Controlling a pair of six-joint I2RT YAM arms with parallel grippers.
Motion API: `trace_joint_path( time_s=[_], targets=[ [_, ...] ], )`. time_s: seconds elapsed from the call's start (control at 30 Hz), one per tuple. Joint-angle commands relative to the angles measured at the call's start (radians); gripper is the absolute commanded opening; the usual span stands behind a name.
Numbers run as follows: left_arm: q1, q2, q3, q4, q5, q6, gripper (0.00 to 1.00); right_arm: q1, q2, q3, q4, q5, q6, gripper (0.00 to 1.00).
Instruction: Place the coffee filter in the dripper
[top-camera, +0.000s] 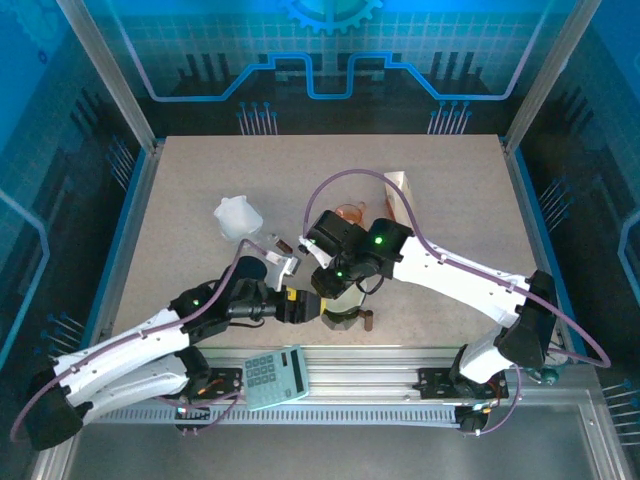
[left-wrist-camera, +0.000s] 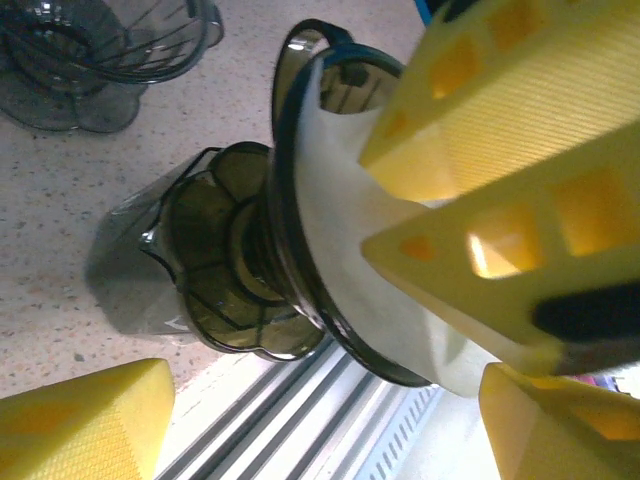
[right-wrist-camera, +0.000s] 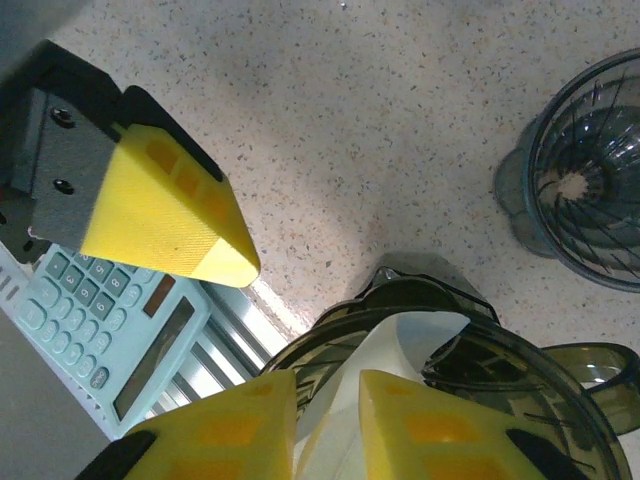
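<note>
Overhead, both arms are seen meeting at the smoky dripper (top-camera: 342, 312), which stands at the near edge of the table (top-camera: 200, 180) just short of the rail. How the jaws stand cannot be told from there. That detail is supplied by the wrist cameras.

From the right wrist, the right gripper (right-wrist-camera: 328, 405) is shown with its yellow fingers drawn almost together. The white coffee filter (right-wrist-camera: 385, 345) is pinched between them and sits inside the dripper's rim, and the dripper's handle is seen at the lower right.

From the left wrist, the left gripper (left-wrist-camera: 320, 410) is seen spread wide, one finger at each lower corner, with nothing held. The dripper stands ahead of and between these fingers, and whether it is touched cannot be told. The same view shows the filter from the side, lining the cone, with one edge lapping over the rim.

One of the left fingers (right-wrist-camera: 165, 215) is also caught by the right wrist camera, clear of the dripper and beside a pale blue calculator (right-wrist-camera: 95, 320). A second dripper (right-wrist-camera: 590, 190), ribbed and clear, is shown standing apart on the table.
</note>
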Motion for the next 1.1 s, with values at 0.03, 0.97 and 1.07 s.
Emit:
trace_joint_path(
  time_s=[0.03,0.97,1.07],
  targets=[
    [-0.006,0.008,0.002,0.016,-0.043,-0.023,0.81,0.001,-0.026,-0.012,0.016,-0.016,0.017,0.24],
    [-0.006,0.011,-0.005,-0.011,-0.065,-0.026,0.78,-0.084,-0.226,-0.130,0.001,0.097,0.034,0.81],
    [-0.006,0.011,-0.005,-0.012,-0.065,-0.028,0.78,-0.085,-0.208,-0.157,-0.010,0.089,0.025,0.81]
  ],
)
